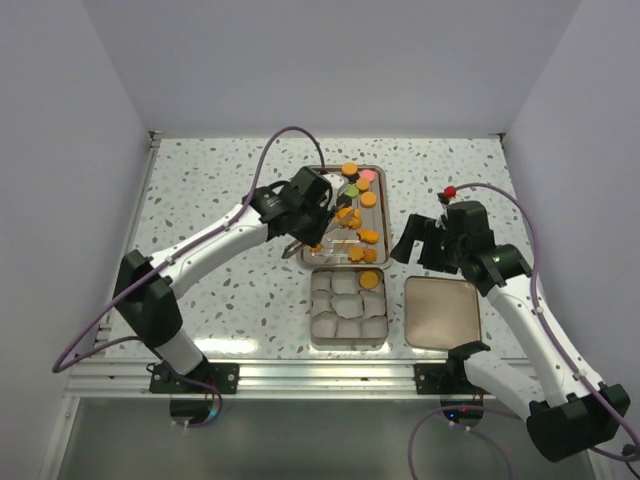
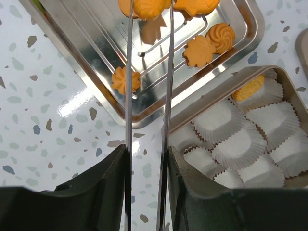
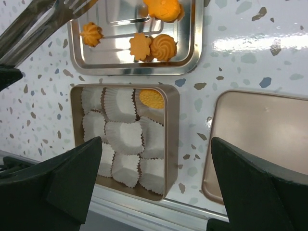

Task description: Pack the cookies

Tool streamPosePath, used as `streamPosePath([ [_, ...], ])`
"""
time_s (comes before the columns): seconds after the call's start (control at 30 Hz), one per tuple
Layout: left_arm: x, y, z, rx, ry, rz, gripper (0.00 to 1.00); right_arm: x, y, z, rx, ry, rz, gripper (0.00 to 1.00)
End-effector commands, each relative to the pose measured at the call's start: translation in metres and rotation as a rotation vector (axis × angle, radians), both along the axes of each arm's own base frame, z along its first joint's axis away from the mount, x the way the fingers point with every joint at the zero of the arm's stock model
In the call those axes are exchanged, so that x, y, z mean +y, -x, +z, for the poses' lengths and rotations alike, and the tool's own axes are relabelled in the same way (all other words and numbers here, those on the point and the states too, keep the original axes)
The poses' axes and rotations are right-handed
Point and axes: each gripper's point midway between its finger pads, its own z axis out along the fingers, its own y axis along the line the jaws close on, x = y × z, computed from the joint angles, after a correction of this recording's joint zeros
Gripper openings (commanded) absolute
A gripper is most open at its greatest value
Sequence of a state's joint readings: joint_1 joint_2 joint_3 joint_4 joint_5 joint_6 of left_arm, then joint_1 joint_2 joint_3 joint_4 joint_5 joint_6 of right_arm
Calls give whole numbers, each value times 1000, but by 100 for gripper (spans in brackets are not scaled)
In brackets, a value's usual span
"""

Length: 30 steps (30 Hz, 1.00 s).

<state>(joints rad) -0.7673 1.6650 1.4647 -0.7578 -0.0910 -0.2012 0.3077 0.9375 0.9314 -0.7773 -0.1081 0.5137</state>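
Observation:
Orange cookies (image 1: 370,237) and a few black, green and pink ones lie on a silver tray (image 1: 385,200). My left gripper (image 1: 310,225) is shut on metal tongs (image 2: 127,96), which reach over the tray. In the left wrist view the tong blades flank an orange cookie (image 2: 147,7) at the top edge; I cannot tell if it is gripped. A gold tin (image 1: 311,310) holds pale paper cups (image 2: 240,144) and one orange cookie (image 3: 151,98) in its far right cup. My right gripper (image 3: 156,140) is open and empty, hovering to the right of the tray.
The tin's gold lid (image 1: 443,312) lies flat to the right of the tin, near the table's front edge. White walls close in the speckled table on three sides. An aluminium rail runs along the front edge.

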Motion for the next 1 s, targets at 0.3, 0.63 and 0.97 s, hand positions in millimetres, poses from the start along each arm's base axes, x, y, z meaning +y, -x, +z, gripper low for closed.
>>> streamPosePath([
  [0.3, 15, 100, 35, -15, 137, -78, 26, 49, -35, 15, -34, -232, 64, 99],
  [0.63, 24, 147, 16, 76, 186, -126, 24, 58, -44, 12, -10, -274, 58, 99],
  [0.97, 19, 167, -3, 123, 149, -175, 24, 56, -37, 2, 21, -280, 38, 99],
])
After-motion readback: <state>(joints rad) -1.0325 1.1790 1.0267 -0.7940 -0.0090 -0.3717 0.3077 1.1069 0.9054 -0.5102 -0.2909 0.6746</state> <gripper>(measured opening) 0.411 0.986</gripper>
